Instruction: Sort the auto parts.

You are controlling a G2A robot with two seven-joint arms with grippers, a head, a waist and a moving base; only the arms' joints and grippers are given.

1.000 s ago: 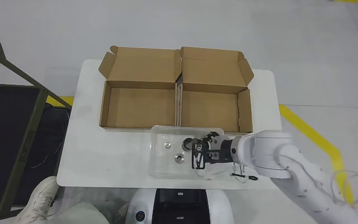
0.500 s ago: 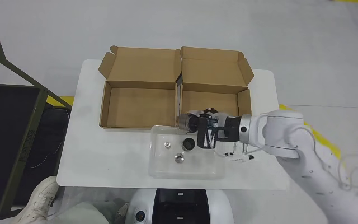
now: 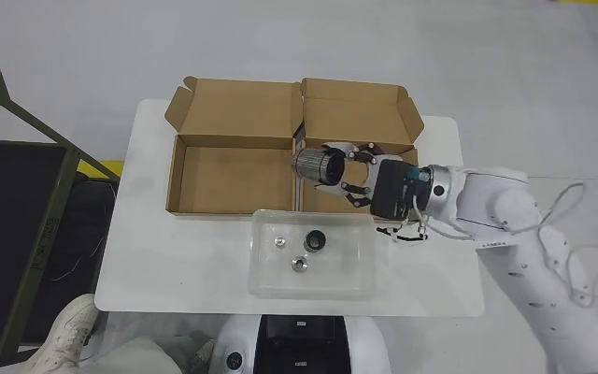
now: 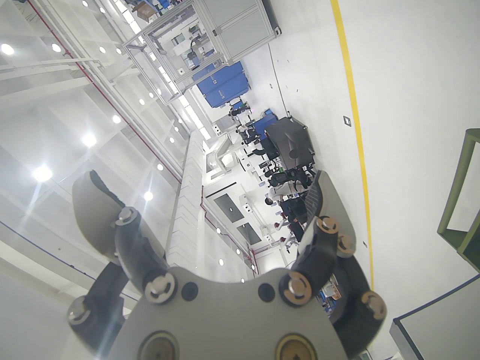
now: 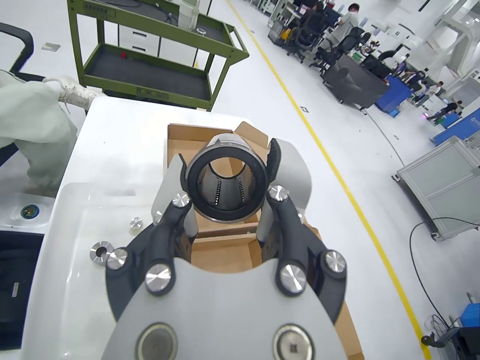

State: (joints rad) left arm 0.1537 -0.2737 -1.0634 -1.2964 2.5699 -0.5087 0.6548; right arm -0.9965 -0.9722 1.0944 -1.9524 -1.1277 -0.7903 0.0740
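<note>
A metal cylinder with black end rings (image 3: 318,165) (image 5: 227,189) hangs above the seam between the two open cardboard boxes, with my right gripper (image 3: 329,166) (image 5: 227,159) shut on it. Both the left box (image 3: 234,179) and the right box (image 3: 408,185) show bare floors. In the clear plastic tray (image 3: 266,280) near the table's front edge lie a small silver stud (image 3: 277,243), a black ring (image 3: 316,241) and a silver disc (image 3: 298,264) (image 5: 100,252). My left gripper (image 4: 204,185) is open, holds nothing and points roughly level out into the room.
The white table (image 3: 149,234) has bare surface to the left of the tray and boxes. A green cart (image 5: 150,57) stands on the floor beyond the table. A dark frame (image 3: 37,234) sits beside the table's left edge.
My right gripper lifted the cylinder out of the tray and carried it away from the front edge, up over the boxes. The parts left in the tray stayed put.
</note>
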